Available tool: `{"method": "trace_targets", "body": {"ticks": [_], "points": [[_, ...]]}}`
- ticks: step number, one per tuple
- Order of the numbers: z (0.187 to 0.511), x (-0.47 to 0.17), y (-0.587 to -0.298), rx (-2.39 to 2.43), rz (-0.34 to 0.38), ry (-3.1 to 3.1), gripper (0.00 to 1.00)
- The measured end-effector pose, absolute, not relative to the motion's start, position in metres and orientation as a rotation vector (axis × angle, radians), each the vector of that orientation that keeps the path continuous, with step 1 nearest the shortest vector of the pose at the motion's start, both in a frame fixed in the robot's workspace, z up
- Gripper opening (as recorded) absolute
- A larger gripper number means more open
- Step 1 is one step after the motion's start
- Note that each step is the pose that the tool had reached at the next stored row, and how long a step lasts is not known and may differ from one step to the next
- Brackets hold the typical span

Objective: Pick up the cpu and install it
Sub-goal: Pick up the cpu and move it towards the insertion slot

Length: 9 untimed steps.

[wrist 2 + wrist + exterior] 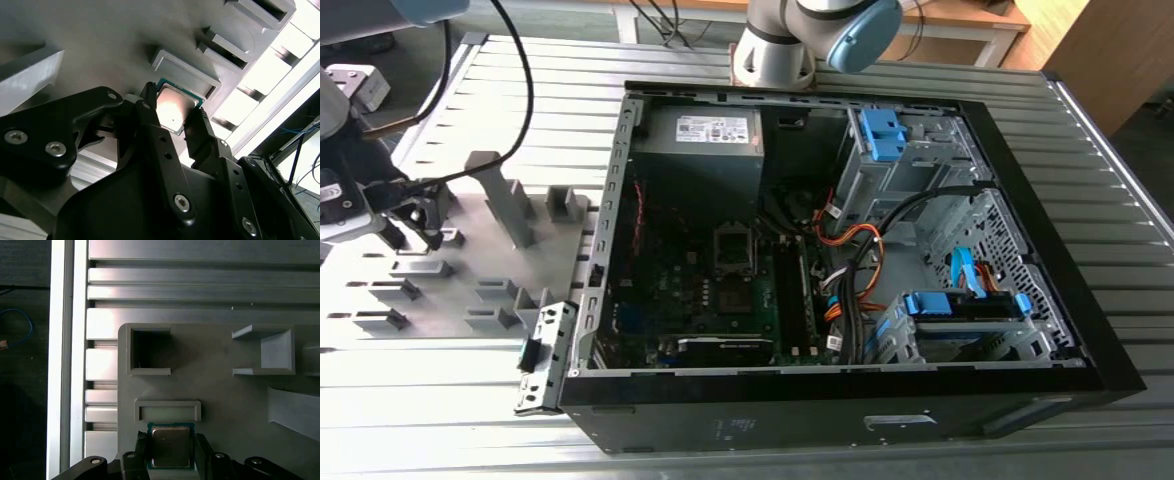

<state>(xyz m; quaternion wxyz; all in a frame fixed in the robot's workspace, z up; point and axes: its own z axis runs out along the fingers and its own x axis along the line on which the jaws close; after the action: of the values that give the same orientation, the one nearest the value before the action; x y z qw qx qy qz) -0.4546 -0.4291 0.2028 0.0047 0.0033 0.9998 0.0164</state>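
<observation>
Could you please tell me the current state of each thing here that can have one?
gripper, shut on the cpu.
cpu, clamped on two sides, over the grey tray; lifted or resting, cannot tell.
square pocket in the tray, empty.
computer case, lying on its side, open, side panel off.

I log one cpu [171, 447], silvery top and green rim, with my gripper [171, 459] gripping it, black fingers [202, 454] against two opposite sides. Just beside it: one low rectangular frame [168, 410] on the grey holder plate [215, 390], plus a square open pocket [149, 351] at the plate's corner. The plate lies on the slatted aluminium table [200, 290].
</observation>
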Motion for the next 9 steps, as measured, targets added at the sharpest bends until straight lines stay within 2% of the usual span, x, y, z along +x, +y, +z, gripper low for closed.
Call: {"method": "trace_targets", "body": {"ticks": [9], "points": [[0.1969,-0.4546,-0.4291,0.010,0.051,3.132,0.47]]}}
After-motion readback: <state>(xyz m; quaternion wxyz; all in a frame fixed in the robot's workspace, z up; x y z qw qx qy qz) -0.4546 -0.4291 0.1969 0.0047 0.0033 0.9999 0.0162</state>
